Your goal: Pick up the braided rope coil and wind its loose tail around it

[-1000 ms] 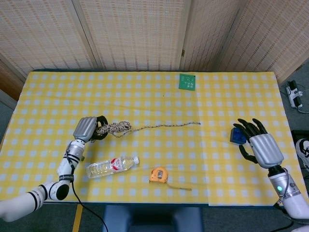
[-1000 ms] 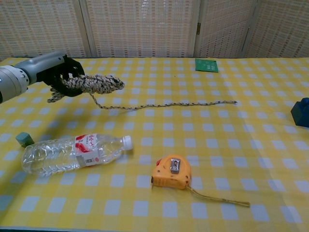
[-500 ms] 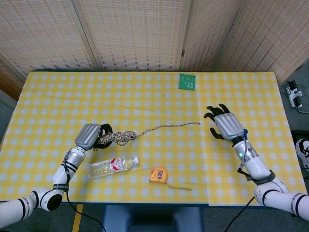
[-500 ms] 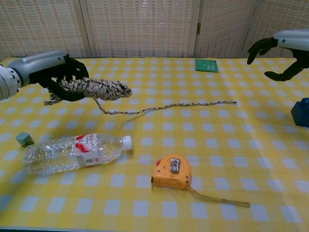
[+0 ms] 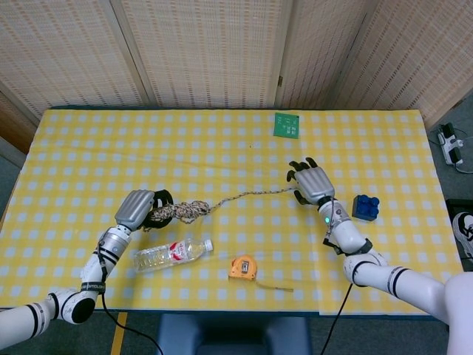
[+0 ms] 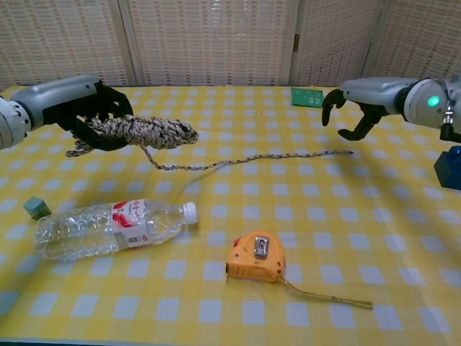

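Observation:
My left hand (image 5: 137,208) (image 6: 86,112) grips the braided rope coil (image 5: 183,211) (image 6: 148,131) and holds it a little above the yellow checked table, at the left. The loose tail (image 5: 251,194) (image 6: 252,156) trails rightward and lies on the cloth, ending near the middle right. My right hand (image 5: 310,181) (image 6: 356,108) hovers over the tail's far end, fingers apart and curved downward, holding nothing.
A clear water bottle (image 5: 170,254) (image 6: 108,227) lies below the coil. An orange tape measure (image 5: 243,267) (image 6: 256,257) sits near the front edge. A blue block (image 5: 366,207) (image 6: 450,167) is at the right, a green card (image 5: 287,125) (image 6: 308,96) at the back, a small green cube (image 6: 36,207) front left.
My right hand has swept left from the blue block to above the tail's end. The left hand has lifted the coil slightly rightward, and the tail has shifted.

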Available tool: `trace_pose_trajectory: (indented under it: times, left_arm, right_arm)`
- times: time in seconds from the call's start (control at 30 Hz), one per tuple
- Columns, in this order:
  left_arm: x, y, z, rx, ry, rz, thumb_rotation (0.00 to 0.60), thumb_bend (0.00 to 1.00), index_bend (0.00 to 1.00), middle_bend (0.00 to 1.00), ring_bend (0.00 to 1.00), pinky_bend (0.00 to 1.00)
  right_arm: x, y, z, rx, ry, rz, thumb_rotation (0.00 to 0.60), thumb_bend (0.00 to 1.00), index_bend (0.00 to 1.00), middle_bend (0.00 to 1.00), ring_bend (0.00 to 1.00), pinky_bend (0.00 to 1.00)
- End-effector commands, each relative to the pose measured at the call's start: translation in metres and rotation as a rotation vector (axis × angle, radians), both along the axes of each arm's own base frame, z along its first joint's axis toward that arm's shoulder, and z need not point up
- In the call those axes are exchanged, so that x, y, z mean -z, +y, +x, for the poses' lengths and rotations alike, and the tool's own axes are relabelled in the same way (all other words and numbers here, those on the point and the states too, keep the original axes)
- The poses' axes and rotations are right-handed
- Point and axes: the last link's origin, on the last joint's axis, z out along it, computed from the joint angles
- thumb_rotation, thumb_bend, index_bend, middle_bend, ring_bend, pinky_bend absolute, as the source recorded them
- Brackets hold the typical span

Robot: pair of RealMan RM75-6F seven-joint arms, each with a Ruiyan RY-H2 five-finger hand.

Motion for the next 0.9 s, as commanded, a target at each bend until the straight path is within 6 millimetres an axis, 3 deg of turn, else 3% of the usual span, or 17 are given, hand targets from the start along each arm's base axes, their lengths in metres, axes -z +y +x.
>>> trace_pose_trajectory:
  times: [0.03, 0.43, 0.67, 0.9]
  left_arm:
    - [0.0, 0.0, -0.001, -0.004, 0.0, 0.0, 0.6, 0.67, 0.69, 0.67, 0.65, 0.72]
    - [0.0, 0.001, -0.005, -0.022, 0.0, -0.002, 0.6, 0.67, 0.69, 0.67, 0.65, 0.72]
    - [0.002, 0.002, -0.009, -0.038, -0.001, -0.007, 0.6, 0.67, 0.69, 0.67, 0.65, 0.72]
    - [0.004, 0.003, -0.012, -0.045, 0.002, -0.014, 0.6, 0.67, 0.69, 0.67, 0.65, 0.72]
  right_arm:
    - [0.015, -0.007, 0.006, 0.013, 0.019, 0.017, 0.6, 0.51, 0.37, 0.15, 0.15, 0.06]
    - [0.047, -0.021, 0.023, 0.015, 0.05, 0.001, 0.6, 0.38, 0.39, 0.18, 0.12, 0.06]
    - [0.056, -0.026, 0.025, 0.027, 0.053, -0.005, 0.6, 0.37, 0.48, 0.23, 0.12, 0.09]
    - [0.064, -0.029, 0.023, 0.04, 0.064, -0.001, 0.6, 0.37, 0.49, 0.24, 0.13, 0.09]
